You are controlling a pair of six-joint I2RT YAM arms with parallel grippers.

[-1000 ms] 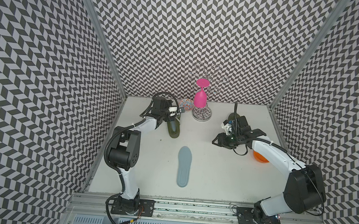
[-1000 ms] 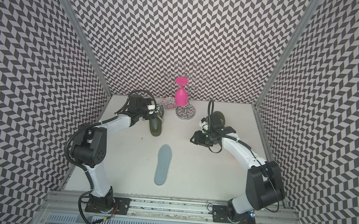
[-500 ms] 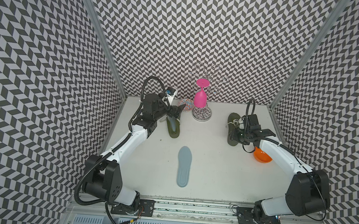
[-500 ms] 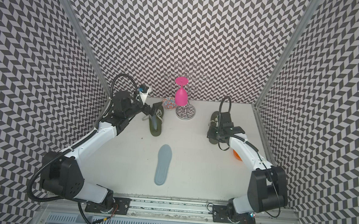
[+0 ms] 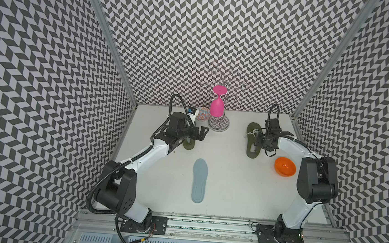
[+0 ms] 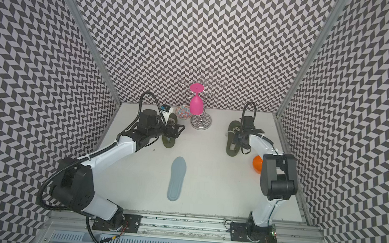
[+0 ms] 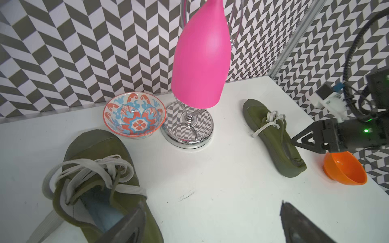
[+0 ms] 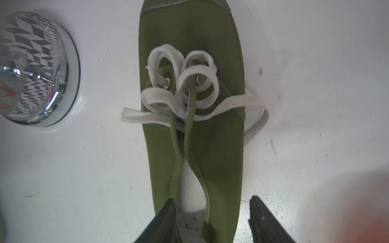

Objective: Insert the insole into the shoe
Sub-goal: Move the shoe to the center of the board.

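Straddling the shoe [image 8: 221, 147] rim, right jaws stand apart, left jaws gape, insole [image 5: 199, 180] lies well apart.

Olive laced shoe [image 5: 253, 141] sits upright at far right, white inside (its twin [image 7: 101, 172], far left, already shows a blue lining). Grey-blue insole [image 5: 199, 180] lies flat between them, nearer, touching neither.

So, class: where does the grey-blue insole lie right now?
In both top views the insole lies flat on the white table, front centre, nearer the left green shoe than the right one.
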